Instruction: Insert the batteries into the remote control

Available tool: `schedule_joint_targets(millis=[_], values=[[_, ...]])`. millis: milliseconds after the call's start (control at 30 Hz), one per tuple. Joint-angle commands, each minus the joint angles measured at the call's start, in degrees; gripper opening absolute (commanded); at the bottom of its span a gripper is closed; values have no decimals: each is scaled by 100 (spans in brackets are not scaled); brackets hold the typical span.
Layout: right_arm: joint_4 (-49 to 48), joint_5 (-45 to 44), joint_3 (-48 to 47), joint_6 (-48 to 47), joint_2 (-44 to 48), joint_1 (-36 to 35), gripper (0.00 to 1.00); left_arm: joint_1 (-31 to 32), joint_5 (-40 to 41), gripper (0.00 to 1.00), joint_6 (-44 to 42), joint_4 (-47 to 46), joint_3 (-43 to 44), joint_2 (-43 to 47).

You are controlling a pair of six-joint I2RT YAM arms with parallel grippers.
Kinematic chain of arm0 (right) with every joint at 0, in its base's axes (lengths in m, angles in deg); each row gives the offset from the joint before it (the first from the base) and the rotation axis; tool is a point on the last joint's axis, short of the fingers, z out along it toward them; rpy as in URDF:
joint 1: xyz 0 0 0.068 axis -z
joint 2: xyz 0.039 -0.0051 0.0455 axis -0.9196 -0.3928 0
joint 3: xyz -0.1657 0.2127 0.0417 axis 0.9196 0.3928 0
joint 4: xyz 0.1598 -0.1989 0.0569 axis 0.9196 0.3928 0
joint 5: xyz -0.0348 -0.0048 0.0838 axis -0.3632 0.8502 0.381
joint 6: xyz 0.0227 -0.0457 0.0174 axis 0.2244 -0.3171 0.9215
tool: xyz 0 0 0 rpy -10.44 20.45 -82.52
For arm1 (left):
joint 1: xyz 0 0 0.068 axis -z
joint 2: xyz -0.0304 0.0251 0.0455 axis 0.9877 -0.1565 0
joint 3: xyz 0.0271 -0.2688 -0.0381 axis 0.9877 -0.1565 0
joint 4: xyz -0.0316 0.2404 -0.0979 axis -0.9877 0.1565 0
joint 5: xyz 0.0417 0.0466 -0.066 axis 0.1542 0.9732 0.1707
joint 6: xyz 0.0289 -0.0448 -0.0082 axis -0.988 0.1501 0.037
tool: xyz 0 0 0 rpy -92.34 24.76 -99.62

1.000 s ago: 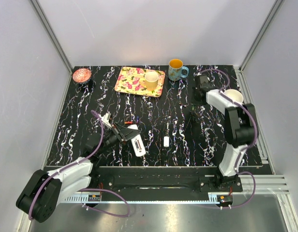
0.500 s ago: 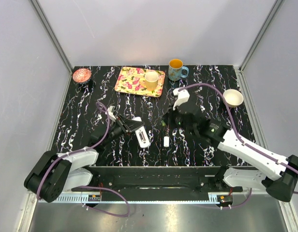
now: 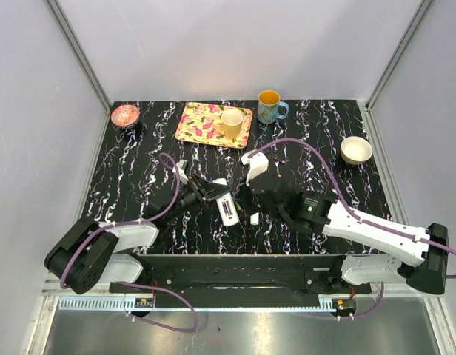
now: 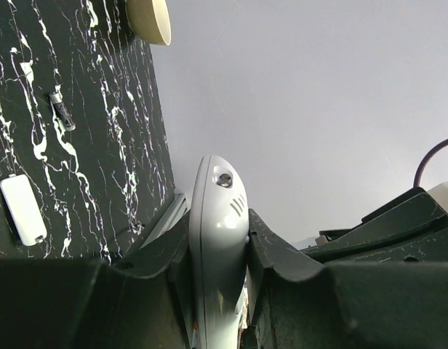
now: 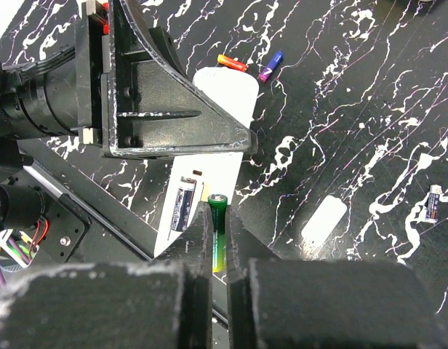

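My left gripper is shut on the white remote control, gripping its sides. In the right wrist view the remote lies back side up with a dark battery in its recess. My right gripper is shut on a green battery, held upright just above the remote's recess end. A red-orange battery and a purple one lie beyond the remote. Another battery lies far right. My right gripper sits right beside the remote in the top view.
A small white oblong cover lies on the table right of the remote. At the back stand a floral tray with a yellow cup, a blue mug, a white bowl and a pink bowl.
My right arm has swung from the back right down to the middle, ending over the remote. My left gripper has carried the remote to the right.
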State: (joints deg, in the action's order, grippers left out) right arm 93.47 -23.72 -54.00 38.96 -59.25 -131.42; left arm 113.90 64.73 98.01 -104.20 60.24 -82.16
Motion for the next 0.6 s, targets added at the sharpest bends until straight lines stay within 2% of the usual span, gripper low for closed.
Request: schedule_joint_targets(millis=[0, 567], values=[[-299, -198, -100, 78, -4, -66, 0, 58, 193, 0, 87, -705, 257, -75], [-642, -303, -39, 139, -330, -242, 0, 120, 229, 0, 139, -873, 337, -154]])
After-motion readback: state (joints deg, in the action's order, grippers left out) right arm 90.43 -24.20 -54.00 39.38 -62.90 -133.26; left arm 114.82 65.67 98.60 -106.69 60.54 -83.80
